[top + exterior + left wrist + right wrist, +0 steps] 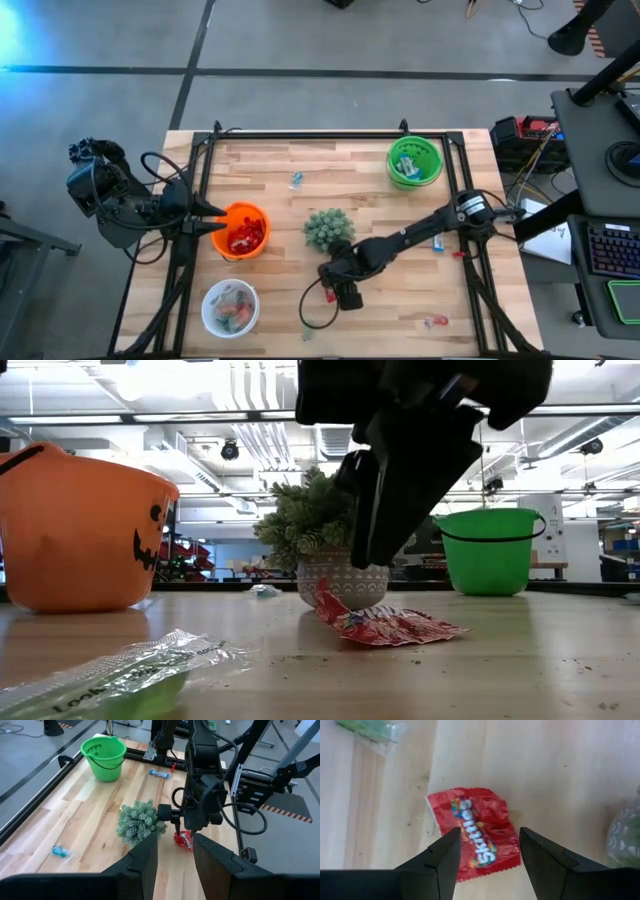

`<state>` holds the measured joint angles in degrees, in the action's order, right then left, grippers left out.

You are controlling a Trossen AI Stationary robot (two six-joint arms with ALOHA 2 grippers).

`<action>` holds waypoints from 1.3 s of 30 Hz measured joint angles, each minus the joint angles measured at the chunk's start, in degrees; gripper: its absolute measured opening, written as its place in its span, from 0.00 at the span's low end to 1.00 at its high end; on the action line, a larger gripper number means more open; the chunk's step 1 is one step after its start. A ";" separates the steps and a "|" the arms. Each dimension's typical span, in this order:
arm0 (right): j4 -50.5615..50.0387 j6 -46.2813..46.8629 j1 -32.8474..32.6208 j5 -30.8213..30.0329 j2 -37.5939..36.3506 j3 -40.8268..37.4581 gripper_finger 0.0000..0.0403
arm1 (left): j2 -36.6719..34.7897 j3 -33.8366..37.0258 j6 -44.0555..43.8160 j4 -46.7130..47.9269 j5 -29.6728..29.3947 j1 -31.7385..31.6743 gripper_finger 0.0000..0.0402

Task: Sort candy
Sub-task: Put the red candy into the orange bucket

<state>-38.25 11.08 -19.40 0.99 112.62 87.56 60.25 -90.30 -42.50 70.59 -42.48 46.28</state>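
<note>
Red Skittles packet point(475, 832) lies flat on the wooden table point(560, 765) beside the potted plant point(140, 821); my right gripper point(487, 852) hangs above it, fingers spread astride the wrapper. My left gripper point(175, 857) waits, parted, at the orange bowl point(242, 230).

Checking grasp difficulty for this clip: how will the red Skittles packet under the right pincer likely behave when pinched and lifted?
The red Skittles packet looks crinkled and thin, so it will probably flex and droop rather than stay stiff. It lies nearly flat on the table, so the open right pincer may slide it before catching an edge. Being small, it is likely light.
</note>
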 joint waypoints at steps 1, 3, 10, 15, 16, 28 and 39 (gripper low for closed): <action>-0.03 -0.26 0.20 -0.02 0.00 -0.06 0.47 | 0.00 0.00 0.00 0.00 0.00 0.00 0.27; 0.00 -0.69 0.43 0.00 0.00 -0.08 0.47 | 0.00 0.00 0.00 0.04 0.01 0.00 0.27; -0.37 -0.49 0.55 1.90 0.37 -0.36 0.47 | 0.00 0.00 0.00 0.11 0.15 -0.01 0.27; -0.15 -0.68 0.40 2.04 1.52 -0.38 0.47 | 0.00 0.00 0.00 0.13 0.26 0.00 0.27; -0.22 -0.71 0.40 2.03 1.79 -0.40 0.47 | 0.00 0.00 0.00 0.13 0.44 -0.02 0.27; 0.52 -2.63 0.20 1.61 6.02 -0.30 0.47 | 0.02 0.00 0.00 0.11 0.61 -0.01 0.27; 0.77 1.03 0.35 2.75 6.93 -1.94 0.23 | -0.02 0.00 0.00 0.11 0.63 -0.01 0.27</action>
<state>-37.47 12.12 -19.05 3.75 119.55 85.63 60.23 -90.30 -42.50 70.70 -41.85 46.27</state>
